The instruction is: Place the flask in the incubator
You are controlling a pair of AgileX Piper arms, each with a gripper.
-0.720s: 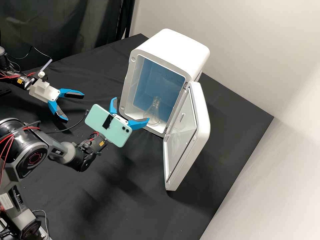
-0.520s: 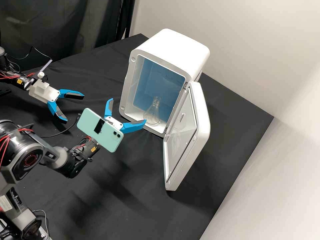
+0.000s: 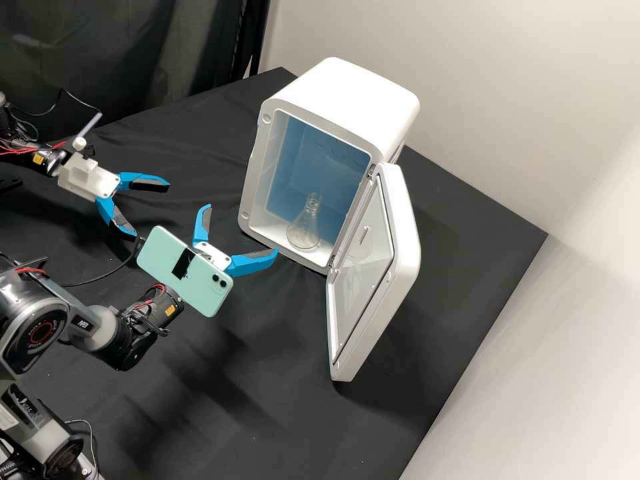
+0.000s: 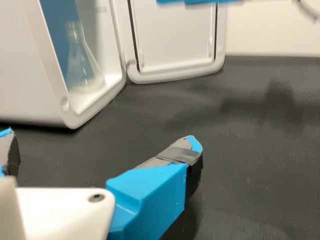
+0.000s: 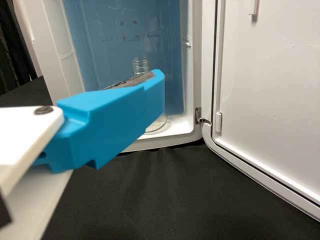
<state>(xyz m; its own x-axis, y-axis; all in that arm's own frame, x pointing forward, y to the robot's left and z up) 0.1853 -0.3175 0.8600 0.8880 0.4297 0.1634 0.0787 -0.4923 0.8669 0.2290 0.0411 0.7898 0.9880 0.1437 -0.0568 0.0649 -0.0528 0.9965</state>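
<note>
Here's the clear glass conical flask (image 3: 305, 225), upright on the floor of the white box-shaped incubator with the pale blue lining (image 3: 353, 93). It stands just inside the front opening, neck up, and nothing is touching it. The incubator stands on the black cloth-covered tabletop (image 3: 480, 267), close to the edge that runs along the white wall. Its white door (image 3: 383, 267) is swung wide open beside the opening, inner panel facing out. The right tool (image 3: 237, 233) hovers above the tabletop just in front of that opening. Its two blue fingers are spread wide and it holds nothing. From the right wrist view it looks straight into the blue chamber, with the flask's neck showing above one finger. A mint-green phone with a patch of black tape (image 3: 183, 270) rides on that arm's wrist, right behind the tool. The left tool (image 3: 143, 208) hangs nearer the tabletop's left edge, well apart from the incubator. Its fingers are also parted wide and it is empty. Its own wrist view catches the flask from the side through the open front, with the door beyond.
</note>
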